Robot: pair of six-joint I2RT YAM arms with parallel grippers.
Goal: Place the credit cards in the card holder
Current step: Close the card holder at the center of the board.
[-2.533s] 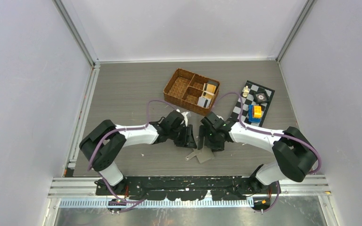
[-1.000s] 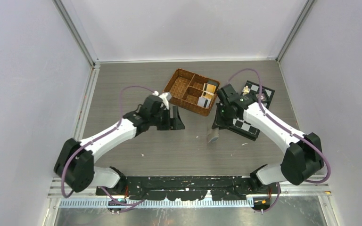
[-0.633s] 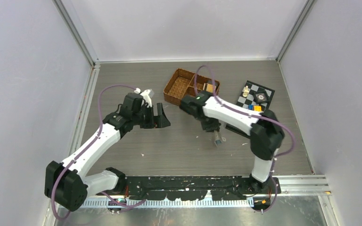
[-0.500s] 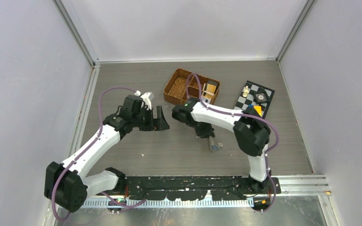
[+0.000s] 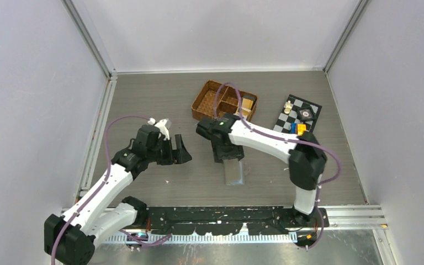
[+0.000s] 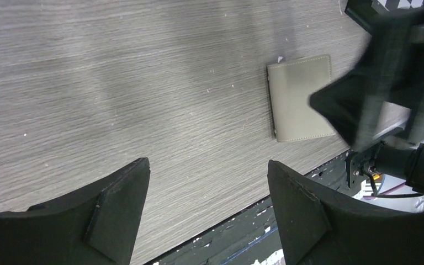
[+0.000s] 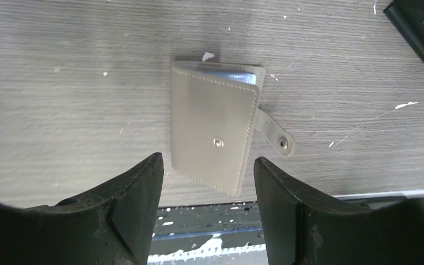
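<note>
The left fingers [image 6: 116,212] and right fingers [image 7: 132,196] gaped empty while the flat grey-olive card holder [image 7: 212,132] lay on the woodgrain tabletop [image 7: 61,83].

Grey-olive card holder [image 7: 212,130] lies folded flat on the table, just ahead of the right gripper [image 7: 207,160], between its parted jaws' tips.
Its snap tab hangs unfastened to one side, with a sliver of light-blue sleeve showing at the far edge. Orange and white credit cards [image 5: 247,103] sit in a wicker basket [image 5: 210,99] compartment, well beyond those jaws.
</note>
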